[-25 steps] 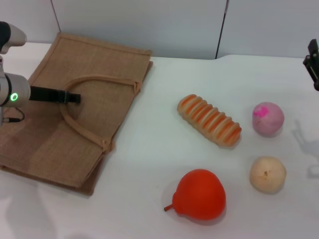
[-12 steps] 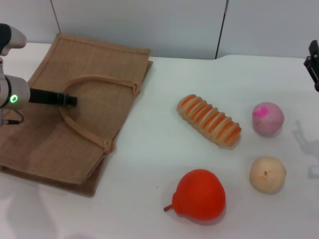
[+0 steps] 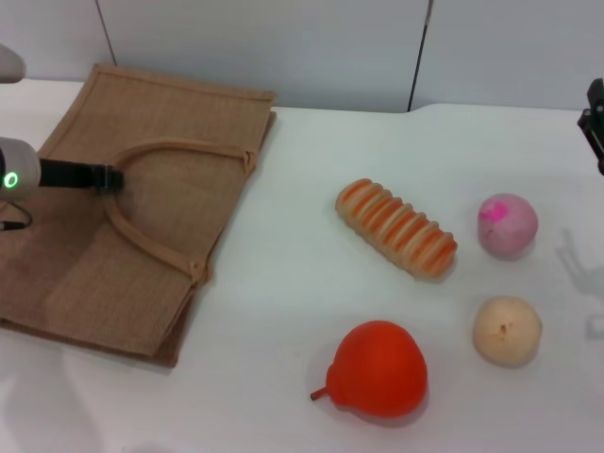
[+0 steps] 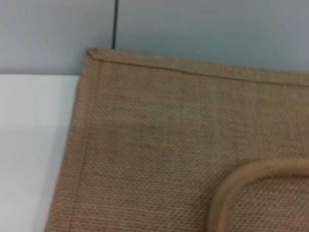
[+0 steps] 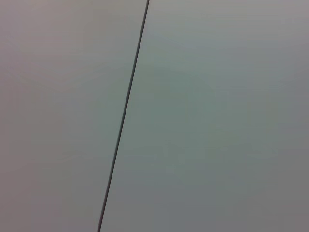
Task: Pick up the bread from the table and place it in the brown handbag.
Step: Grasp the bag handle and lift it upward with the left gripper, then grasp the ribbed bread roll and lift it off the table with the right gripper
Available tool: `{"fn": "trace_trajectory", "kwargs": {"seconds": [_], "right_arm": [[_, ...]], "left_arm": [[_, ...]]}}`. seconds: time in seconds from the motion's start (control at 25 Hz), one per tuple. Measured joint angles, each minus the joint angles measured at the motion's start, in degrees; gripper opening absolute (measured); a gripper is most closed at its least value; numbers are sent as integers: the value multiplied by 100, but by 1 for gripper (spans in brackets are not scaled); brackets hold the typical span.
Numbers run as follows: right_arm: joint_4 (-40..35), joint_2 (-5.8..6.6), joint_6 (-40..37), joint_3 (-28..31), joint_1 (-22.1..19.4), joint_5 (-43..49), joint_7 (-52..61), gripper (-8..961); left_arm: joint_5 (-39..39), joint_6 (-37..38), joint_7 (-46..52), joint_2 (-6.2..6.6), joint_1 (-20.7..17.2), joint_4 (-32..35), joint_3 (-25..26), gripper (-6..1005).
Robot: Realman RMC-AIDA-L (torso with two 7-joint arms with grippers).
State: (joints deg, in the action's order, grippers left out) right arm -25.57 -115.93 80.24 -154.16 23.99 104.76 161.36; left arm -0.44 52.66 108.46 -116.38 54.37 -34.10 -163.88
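Note:
The bread (image 3: 396, 228), an orange loaf with cream stripes, lies on the white table (image 3: 283, 293) right of centre. The brown handbag (image 3: 179, 132) lies flat at the left. My left gripper (image 3: 111, 177) reaches in from the left edge and is closing on the upper looped handle (image 3: 179, 147) of the bag. The left wrist view shows the bag's woven cloth (image 4: 169, 145) and a bend of a handle (image 4: 241, 179), not the fingers. My right gripper (image 3: 595, 123) hangs at the far right edge, well away from the bread. The right wrist view shows only wall.
A red pear-shaped fruit (image 3: 379, 368) lies in front of the bread. A pink ball (image 3: 507, 225) and a beige ball (image 3: 507, 330) lie to its right. A grey panelled wall (image 3: 330, 47) runs behind the table.
My left gripper has drawn back to the left, and the handbag has slid left with it. The bread, fruit and balls have not moved.

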Motion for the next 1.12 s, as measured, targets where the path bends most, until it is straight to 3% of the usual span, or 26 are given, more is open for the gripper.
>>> {"fn": "trace_trajectory", "kwargs": {"seconds": [0.12,0.24,0.52,0.8,1.0,1.12], "right_arm": [[0,0,0,0,0,0,0,874],[0,0,0,0,0,0,0,871],[0,0,0,0,0,0,0,864],[-120,8,-277,-13,13,-140,0,857],[-403,89,-1026,-20,129,-192,6,853],[-665,301,-1803,-37,299,-174,9,850]], "left_arm": [[-50,16,-4,-8,-6,-54,6,262],[-84,28,-20,-10,-6,-72,6,127],[-111,13,-46,-10,-6,-76,6,124],[-1325,405,-665,-9,-228,-87,-3,123],[-2345,1403,-1338,20,-491,-99,-14,122],[-2774,1926,-1672,25,-596,-99,-14,122]]}}
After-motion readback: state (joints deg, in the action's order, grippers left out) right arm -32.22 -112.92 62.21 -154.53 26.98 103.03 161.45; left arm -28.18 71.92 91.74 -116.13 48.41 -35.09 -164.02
